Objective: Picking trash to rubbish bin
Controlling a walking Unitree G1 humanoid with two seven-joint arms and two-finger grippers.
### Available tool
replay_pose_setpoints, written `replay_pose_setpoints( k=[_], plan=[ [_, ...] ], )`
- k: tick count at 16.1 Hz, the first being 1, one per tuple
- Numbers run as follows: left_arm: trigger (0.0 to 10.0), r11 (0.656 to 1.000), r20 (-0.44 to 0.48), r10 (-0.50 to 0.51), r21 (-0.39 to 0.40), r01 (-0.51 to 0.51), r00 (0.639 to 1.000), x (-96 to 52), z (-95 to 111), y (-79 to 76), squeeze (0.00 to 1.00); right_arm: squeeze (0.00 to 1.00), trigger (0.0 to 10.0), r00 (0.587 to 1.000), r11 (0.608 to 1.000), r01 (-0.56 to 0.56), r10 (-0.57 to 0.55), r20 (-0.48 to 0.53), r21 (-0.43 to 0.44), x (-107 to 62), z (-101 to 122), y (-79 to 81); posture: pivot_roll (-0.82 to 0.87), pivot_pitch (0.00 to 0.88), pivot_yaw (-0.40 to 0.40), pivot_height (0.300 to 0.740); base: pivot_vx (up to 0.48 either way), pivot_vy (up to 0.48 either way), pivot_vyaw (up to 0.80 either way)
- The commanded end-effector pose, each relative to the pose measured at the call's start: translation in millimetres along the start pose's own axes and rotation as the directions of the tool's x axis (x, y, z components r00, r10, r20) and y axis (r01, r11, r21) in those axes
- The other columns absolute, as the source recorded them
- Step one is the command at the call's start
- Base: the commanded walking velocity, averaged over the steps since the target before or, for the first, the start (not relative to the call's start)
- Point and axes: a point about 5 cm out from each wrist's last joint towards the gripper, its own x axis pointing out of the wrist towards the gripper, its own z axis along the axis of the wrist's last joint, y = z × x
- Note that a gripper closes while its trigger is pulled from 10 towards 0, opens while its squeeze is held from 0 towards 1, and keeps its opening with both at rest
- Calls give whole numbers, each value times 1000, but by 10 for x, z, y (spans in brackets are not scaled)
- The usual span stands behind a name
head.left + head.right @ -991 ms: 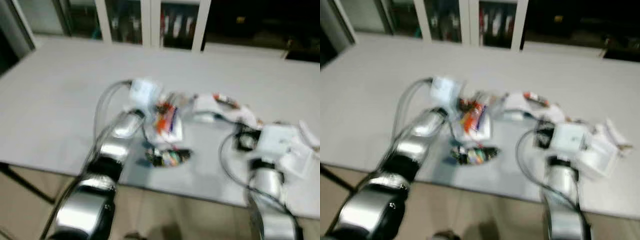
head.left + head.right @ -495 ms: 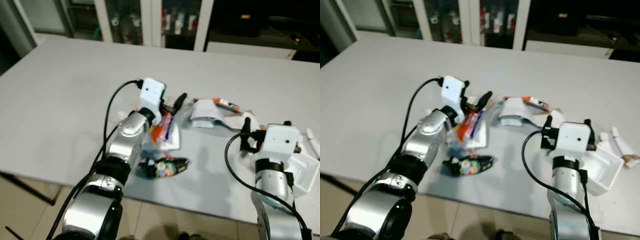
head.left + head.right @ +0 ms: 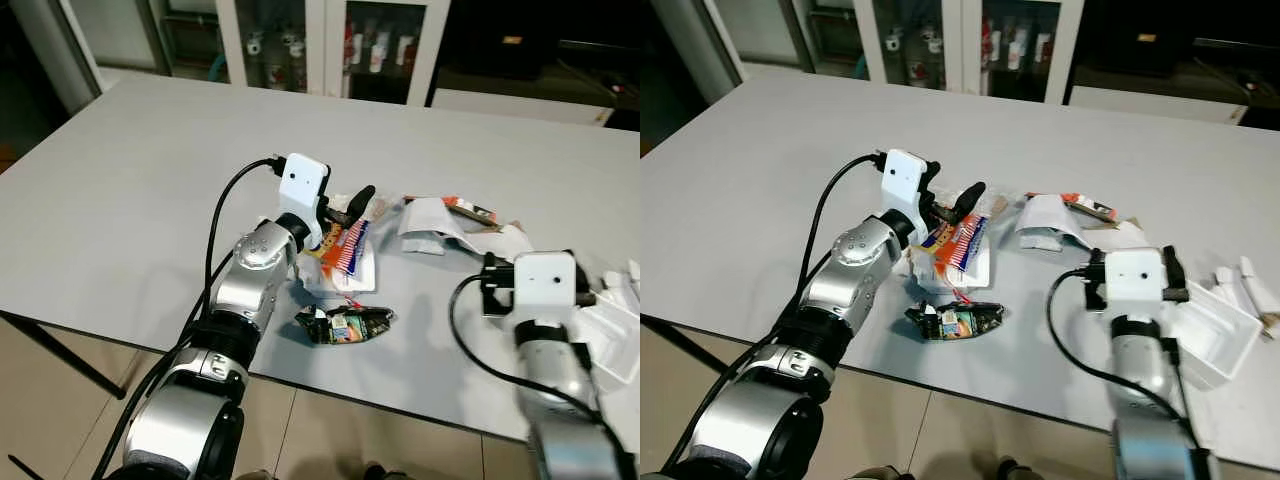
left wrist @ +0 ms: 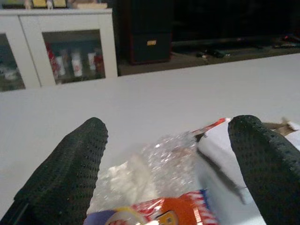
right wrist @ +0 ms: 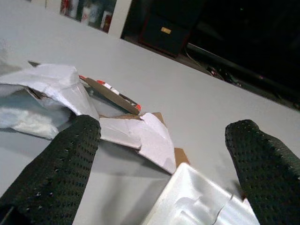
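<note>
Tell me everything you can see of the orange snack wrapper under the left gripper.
The orange snack wrapper is a crinkly plastic packet, orange and white with a blue edge, lying flat on the grey table over clear film. The open left gripper hovers at its far end, fingers straddling it. A dark crumpled wrapper lies just nearer the robot.

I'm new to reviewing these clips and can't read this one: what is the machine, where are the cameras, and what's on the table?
A humanoid robot is seen from its own cameras. Two head views look down on a grey table; two wrist views look along each end effector's black fingers. The left end effector, open, hovers over an orange snack wrapper. The right end effector, open, holds nothing near crumpled white paper and a white foam box. A dark crumpled wrapper lies by the near edge.
</note>
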Motion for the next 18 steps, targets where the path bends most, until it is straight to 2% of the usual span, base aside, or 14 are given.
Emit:
replay_pose_setpoints(
  k=[1, 4, 9, 13, 15, 16, 18],
  plan=[
    [10000, 1000, 14, -5, 4, 4, 1000, 9, 72, 23, 0, 0, 10000, 1000, 1000, -3, 3, -17, -31, -1, 29, -99, 111, 107, 34, 740, 0, 0, 0],
    [10000, 1000, 1, -10, 4, 10, 1000, -2, 57, 28, 0, 0, 10000, 997, 998, -24, 20, -74, -64, -11, -28, -204, 111, 110, 38, 740, 0, 0, 0],
    [10000, 1000, -7, -26, -1, 26, 1000, 27, 59, -13, 0, 0, 10000, 997, 996, -47, 41, -70, -82, -59, 54, -283, 85, 102, 45, 740, 0, 0, 0],
    [10000, 999, -18, -44, -19, 43, 999, 51, 39, -67, 0, 0, 10000, 995, 987, -73, 63, -80, -140, -123, 93, -411, 67, 98, 40, 740, 0, 0, 0],
    [10000, 985, -56, -148, -94, 142, 987, 49, 4, -150, 0, 0, 10000, 994, 983, -55, 38, -102, -174, -161, 69, -591, 51, 93, 34, 740, 0, 0, 0],
    [10000, 976, -62, -201, -101, 194, 978, 36, 39, -125, 0, 0, 10000, 994, 981, -44, 24, -110, -188, -167, 59, -667, 44, 88, 30, 740, 0, 0, 0],
    [10000, 965, -70, -257, -81, 251, 964, 17, 97, -69, 0, 0, 10000, 993, 978, -48, 26, -114, -201, -176, 67, -699, 44, 85, 27, 740, 0, 0, 0]
  ],
)
